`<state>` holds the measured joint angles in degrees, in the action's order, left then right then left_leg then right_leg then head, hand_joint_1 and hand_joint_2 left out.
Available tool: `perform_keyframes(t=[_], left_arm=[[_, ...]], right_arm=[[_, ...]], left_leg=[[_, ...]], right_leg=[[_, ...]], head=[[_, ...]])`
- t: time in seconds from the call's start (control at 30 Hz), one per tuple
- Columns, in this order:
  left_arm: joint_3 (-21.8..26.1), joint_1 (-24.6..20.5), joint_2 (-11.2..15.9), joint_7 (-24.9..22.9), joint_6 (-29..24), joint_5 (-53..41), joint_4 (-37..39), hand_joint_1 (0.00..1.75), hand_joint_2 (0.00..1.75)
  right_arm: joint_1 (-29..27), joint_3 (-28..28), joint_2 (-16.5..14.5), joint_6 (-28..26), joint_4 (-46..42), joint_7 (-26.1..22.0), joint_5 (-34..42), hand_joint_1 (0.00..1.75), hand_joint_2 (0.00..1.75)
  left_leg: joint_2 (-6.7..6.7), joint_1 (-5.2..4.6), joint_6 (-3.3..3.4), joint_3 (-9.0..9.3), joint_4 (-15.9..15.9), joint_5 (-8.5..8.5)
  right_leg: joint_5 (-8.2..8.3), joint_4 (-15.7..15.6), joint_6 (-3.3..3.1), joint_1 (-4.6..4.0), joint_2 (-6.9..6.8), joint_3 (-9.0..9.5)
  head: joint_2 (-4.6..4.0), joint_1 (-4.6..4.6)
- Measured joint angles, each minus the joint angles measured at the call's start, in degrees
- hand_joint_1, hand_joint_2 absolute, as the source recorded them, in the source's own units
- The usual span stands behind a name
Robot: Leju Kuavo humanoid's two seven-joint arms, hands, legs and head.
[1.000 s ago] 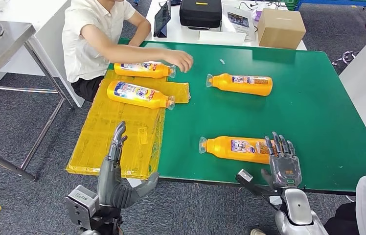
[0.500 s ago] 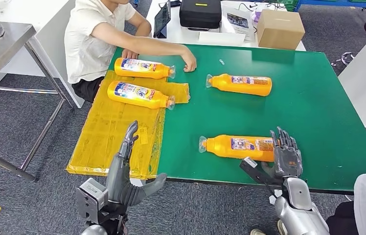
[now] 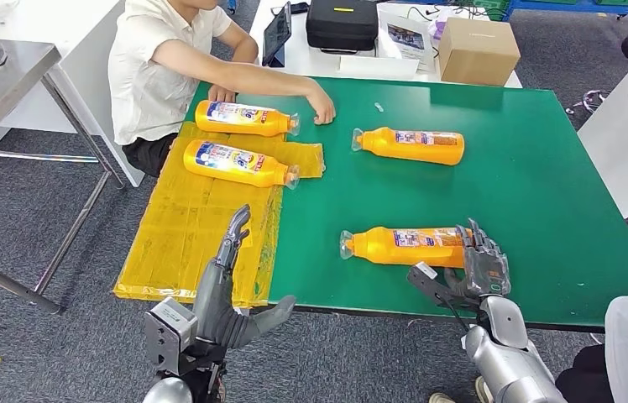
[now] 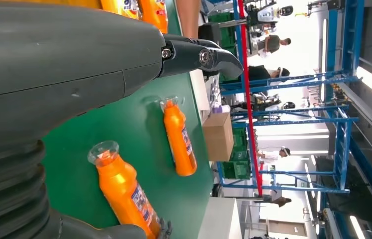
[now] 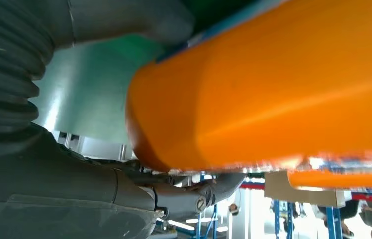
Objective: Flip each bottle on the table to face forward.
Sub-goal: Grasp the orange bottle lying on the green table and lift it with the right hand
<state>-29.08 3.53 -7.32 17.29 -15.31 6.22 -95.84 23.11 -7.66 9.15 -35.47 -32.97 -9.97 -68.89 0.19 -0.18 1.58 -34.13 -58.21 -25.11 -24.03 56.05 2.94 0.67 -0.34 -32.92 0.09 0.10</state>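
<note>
Right hand (image 3: 485, 267) cups the nearest orange plastic bottle's (image 3: 403, 247) base, lower right; roll gently, label forward

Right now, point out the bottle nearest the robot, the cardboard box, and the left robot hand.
nearest bottle (image 3: 403, 246), head view, on its orange body by the label.
cardboard box (image 3: 478, 50), head view, on its top face.
left robot hand (image 3: 228, 277), head view, on the grey palm below the raised fingers.

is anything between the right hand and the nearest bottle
Nothing visible. The right hand is already at the base end of the nearest bottle, fingers over it, with bare green table around it.
</note>
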Motion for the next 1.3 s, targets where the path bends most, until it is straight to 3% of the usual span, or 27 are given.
perform_keyframes(t=[0.1, 0.67, 0.97, 1.17, 1.3], left_arm=[[-0.03, -0.11, 0.0, -0.1, 0.18, 0.33, 0.2, 0.0, 1.75], [-0.18, -1.21, 0.0, -0.43, 1.0, 2.28, 1.61, 0.0, 1.75], [-0.15, -1.28, -0.44, -4.56, 3.55, 13.33, 7.38, 0.0, 1.75], [-0.25, -0.9, -0.72, -4.44, 3.99, 15.44, 11.79, 0.0, 1.75], [-0.86, -1.5, -0.72, -4.83, 2.78, 17.73, 14.12, 0.0, 1.75]], right_arm=[[0.54, 0.07, -0.09, 0.24, 0.97, -0.27, 0.02, 1.73, 1.75], [2.82, 0.05, -0.51, 1.76, 4.78, -2.36, 0.04, 1.75, 1.75], [0.75, 0.3, -2.07, -4.44, 4.16, -11.19, 4.73, 1.75, 1.75], [-0.65, 0.95, -2.98, -4.9, 2.21, -12.5, 4.71, 1.75, 1.75], [-1.92, 3.57, -4.11, -4.91, -0.69, -16.36, 3.39, 1.75, 1.75]], left_leg=[[-0.01, 0.0, 0.0, 0.03, 0.0, 0.0], [-0.02, 0.01, 0.0, 0.16, 0.0, -0.01], [0.03, 0.01, 0.0, 0.11, 0.0, -0.01], [0.03, 0.02, -0.01, 0.01, 0.0, -0.01], [-0.02, 0.02, -0.01, -0.08, 0.0, -0.01]], right_leg=[[0.0, 0.0, 0.0, 0.0, 0.0, 0.03], [0.0, -0.01, 0.0, -0.01, 0.01, 0.1], [0.0, 0.0, 0.01, -0.02, 0.02, 0.09], [-0.01, 0.01, 0.01, -0.02, 0.02, 0.01], [-0.01, 0.01, 0.01, -0.02, 0.02, -0.02]], head=[[0.0, 0.01], [0.0, 0.01], [0.0, 0.0], [0.0, 0.0], [0.0, 0.01]])
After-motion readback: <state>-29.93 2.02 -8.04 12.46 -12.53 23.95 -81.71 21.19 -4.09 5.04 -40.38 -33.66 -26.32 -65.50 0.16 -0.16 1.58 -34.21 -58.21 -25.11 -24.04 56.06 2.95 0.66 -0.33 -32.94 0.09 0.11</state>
